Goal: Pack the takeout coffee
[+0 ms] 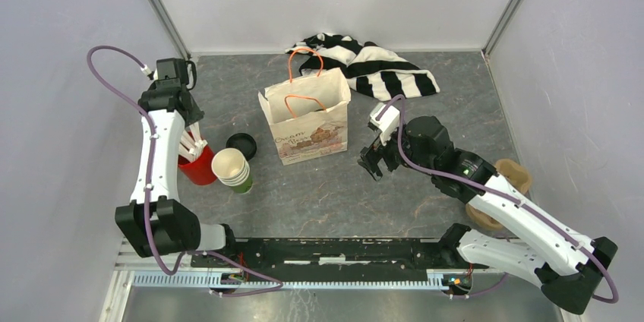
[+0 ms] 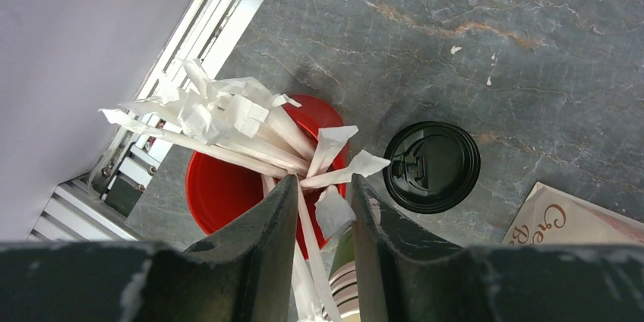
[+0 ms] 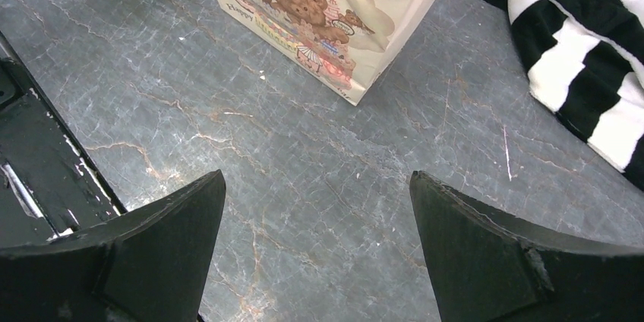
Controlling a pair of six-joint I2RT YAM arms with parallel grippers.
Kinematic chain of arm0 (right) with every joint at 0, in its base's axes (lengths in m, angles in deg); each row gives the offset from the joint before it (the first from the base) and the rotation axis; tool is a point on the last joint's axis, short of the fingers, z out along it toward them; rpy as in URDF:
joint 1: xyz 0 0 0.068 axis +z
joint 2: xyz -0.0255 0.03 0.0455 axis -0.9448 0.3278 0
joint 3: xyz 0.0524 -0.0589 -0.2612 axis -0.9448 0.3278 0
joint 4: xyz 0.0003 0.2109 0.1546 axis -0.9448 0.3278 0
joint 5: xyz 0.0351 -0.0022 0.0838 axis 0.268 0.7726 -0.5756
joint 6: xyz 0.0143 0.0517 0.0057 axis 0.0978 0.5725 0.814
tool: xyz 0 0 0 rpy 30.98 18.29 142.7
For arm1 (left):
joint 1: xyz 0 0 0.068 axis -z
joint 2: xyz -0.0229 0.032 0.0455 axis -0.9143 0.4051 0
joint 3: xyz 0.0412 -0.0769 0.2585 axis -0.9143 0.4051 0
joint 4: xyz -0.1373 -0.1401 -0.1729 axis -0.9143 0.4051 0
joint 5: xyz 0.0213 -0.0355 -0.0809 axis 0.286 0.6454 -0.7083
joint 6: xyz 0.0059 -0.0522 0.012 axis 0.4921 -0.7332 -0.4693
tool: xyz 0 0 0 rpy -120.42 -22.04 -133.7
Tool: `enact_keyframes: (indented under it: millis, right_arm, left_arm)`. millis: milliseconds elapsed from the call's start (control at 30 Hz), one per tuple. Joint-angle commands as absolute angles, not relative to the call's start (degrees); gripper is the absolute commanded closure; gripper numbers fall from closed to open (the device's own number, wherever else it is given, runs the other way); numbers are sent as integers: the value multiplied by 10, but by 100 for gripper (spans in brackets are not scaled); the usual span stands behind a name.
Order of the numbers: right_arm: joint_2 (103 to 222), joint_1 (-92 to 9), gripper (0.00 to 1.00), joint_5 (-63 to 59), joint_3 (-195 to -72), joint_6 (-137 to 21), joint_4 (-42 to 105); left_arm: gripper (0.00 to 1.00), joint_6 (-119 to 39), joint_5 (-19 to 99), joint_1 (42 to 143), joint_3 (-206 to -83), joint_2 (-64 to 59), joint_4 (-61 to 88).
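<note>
A lidded green cup does not show plainly in any view. A dark green shape [image 1: 307, 112] sits inside the mouth of the cream paper bag [image 1: 311, 136] with orange handles; I cannot tell if it is the takeout coffee. My left gripper [image 2: 325, 189] hangs over a red cup [image 2: 228, 189] of wrapped straws [image 2: 250, 121], jaws narrowly apart with a straw running between them. My right gripper [image 3: 317, 185] is wide open and empty above bare table, right of the bag [image 3: 342, 3].
A loose black lid [image 1: 241, 145] lies left of the bag, also in the left wrist view [image 2: 431, 166]. A stack of lidless green cups [image 1: 232, 168] stands beside the red cup [image 1: 199, 166]. A striped cloth [image 1: 380, 67] lies behind the bag; a brown object [image 1: 510, 179] is far right.
</note>
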State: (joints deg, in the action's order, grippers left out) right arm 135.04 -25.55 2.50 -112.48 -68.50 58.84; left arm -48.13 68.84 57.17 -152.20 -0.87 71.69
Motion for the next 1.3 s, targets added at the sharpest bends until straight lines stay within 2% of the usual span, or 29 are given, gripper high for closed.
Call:
enact_keyframes:
  millis: [0, 433, 1000, 1267]
  right_arm:
    - [1339, -255, 2, 21, -1119, -692, 574]
    - [1338, -255, 2, 30, -1115, -693, 576]
    - [1335, -246, 2, 34, -1111, -692, 575]
    - [1343, -244, 2, 37, -1126, -689, 582]
  left_arm:
    - [63, -461, 686, 569, -1513, 0, 681]
    - [89, -458, 696, 569, -1528, -34, 730]
    - [92, -481, 734, 569, -1653, -75, 831]
    - [95, -491, 710, 569, -1785, -69, 874]
